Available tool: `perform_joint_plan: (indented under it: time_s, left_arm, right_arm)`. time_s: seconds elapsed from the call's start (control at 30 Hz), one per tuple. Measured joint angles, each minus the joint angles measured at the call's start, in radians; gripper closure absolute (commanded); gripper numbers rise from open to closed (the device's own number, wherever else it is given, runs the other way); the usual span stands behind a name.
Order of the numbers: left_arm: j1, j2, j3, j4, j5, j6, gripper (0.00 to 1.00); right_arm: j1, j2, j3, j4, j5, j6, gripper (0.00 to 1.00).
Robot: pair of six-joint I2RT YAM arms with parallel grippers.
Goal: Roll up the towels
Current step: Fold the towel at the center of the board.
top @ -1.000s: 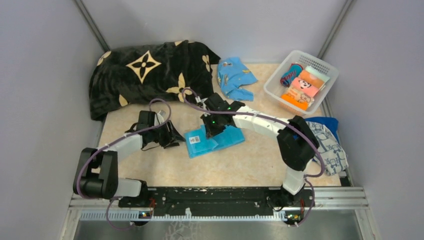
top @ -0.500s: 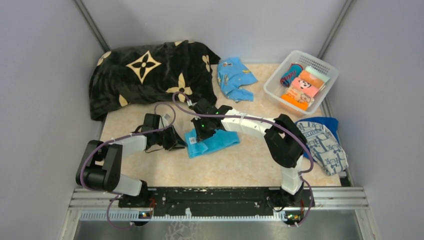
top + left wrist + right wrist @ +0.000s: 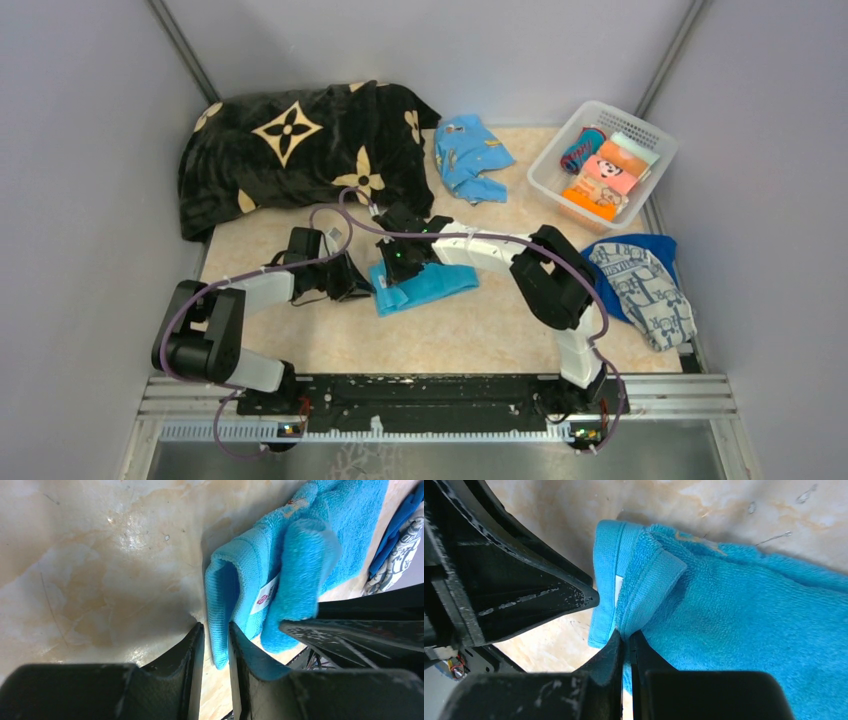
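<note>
**Both claws on the turquoise towel, mid-table**

Here I am, low over the marbled beige table (image 3: 480, 340), both arms bent in toward the middle. The turquoise towel (image 3: 435, 285) lies there as a folded strip, its long side running off to my right and its left end bunched up where my two claws meet.

My left claw (image 3: 216, 630) comes in from the left, and its fingers are nearly together with the towel's ribbed hem clamped between them. That's plain in the left wrist view: the hem drops straight down into the narrow gap. Just beside it a thicker fold of terry curls over, and a small white label (image 3: 265, 596) with a red mark peeks out between the layers.

My right claw (image 3: 626, 636) reaches across from the right and sits on the same end. Its fingertips are pinched tight on a folded flap of the towel, the cloth rising out of them in a peak. The dark body of my left claw fills the left side of that view, its tip right up against the towel's edge.

Over by my right arm, at the table's right edge, the white towel with dark-blue print (image 3: 645, 290) lies crumpled, with the royal-blue towel (image 3: 655, 245) showing from under it. At the far side, the black blanket (image 3: 290, 150) with cream flowers is heaped on the left, a light-blue cloth (image 3: 470, 155) sits just beside it, and a white basket (image 3: 545, 165) with colourful items stands in the right corner.
</note>
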Motion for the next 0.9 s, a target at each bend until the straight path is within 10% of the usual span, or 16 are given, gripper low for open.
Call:
perform_joint_plan:
  time_s: [0.43, 0.9]
  left_arm:
    - [-0.005, -0.001, 0.0, 0.0, -0.005, 0.0, 0.69]
    - [-0.01, -0.149, -0.002, -0.126, -0.138, 0.002, 0.53]
  right_arm:
    - [0.018, 0.018, 0.0, 0.033, -0.048, 0.017, 0.95]
    - [0.018, 0.018, -0.001, 0.105, -0.112, 0.05, 0.58]
